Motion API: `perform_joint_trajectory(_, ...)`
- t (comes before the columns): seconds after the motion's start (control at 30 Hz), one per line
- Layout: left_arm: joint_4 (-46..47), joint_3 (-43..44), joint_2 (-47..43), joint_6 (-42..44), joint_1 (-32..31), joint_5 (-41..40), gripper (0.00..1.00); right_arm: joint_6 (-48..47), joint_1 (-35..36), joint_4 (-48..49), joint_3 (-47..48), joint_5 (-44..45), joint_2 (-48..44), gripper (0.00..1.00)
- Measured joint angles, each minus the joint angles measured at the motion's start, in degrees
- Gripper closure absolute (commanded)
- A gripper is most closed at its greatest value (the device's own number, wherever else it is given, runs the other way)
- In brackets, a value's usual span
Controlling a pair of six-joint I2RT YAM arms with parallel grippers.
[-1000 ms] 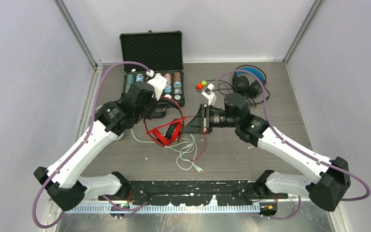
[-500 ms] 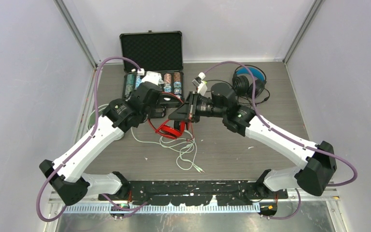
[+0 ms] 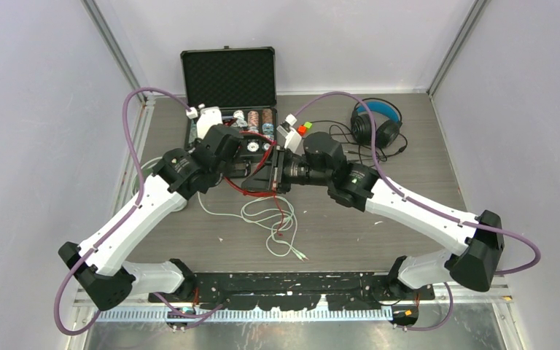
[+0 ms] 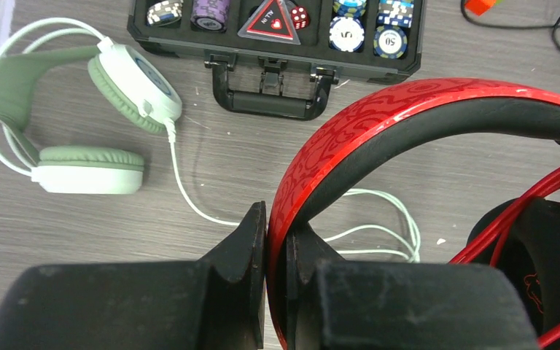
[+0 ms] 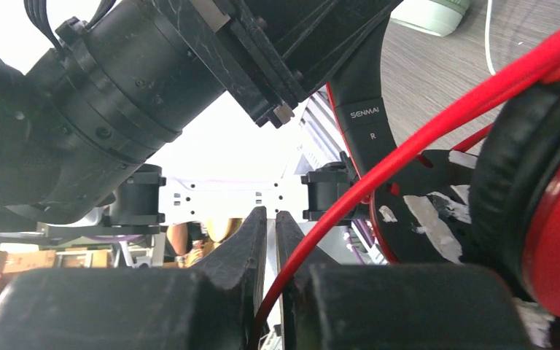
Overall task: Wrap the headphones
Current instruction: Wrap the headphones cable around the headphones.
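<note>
My left gripper (image 4: 277, 222) is clamped on the band of the red headphones (image 4: 408, 109), one finger on the glossy outer face and one on the black inner padding. My right gripper (image 5: 271, 215) is drawn in on the red cable (image 5: 423, 138), which runs up between its fingers toward the ear cup (image 5: 554, 219). Between the two, the headphones hang above the middle of the table (image 4: 80, 233), just in front of the case (image 3: 228, 76) at the far edge.

I judge the band to be light, stiff and springy. Its lacquered outside looks slippery, so the padded inner face is what keeps my hold firm, and I would stay near the top of the arch. The cups look as if they would swing on their hinges and make a poor place to take hold. The cable is thin and limp. It should wind easily, but a hard tug could strain it where it enters the cup.

The mint-green headphones (image 4: 80, 157) lie by the left edge, their white cable (image 4: 189, 197) trailing across the middle. The black headphones (image 3: 374, 124) sit near the far right corner.
</note>
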Motion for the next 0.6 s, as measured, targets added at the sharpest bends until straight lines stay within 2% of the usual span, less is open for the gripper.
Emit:
perform_joint_trajectory(0.2, 0.3, 0.0, -0.3, -5.1, 0.0, 0.0, 1.00, -3.5, 2.9, -5.3, 1.7, 5.5, -0.1, 0.84)
perform_joint_trajectory(0.33, 1.3, 0.0, -1.1, -7.8, 0.0, 0.0, 1.00, -5.0, 4.6, -7.8, 1.7, 8.7, -0.2, 0.79)
perform_joint_trajectory(0.47, 3.2, -0.3, -2.3, -10.5, 0.0, 0.2, 1.00, -7.4, 6.9, -8.9, 1.7, 11.4, -0.2, 0.83)
perform_joint_trajectory(0.6, 3.8, -0.3, -3.0, -12.7, 0.1, 0.2, 1.00, -10.0, 9.2, -10.5, 1.7, 14.7, -0.2, 0.82)
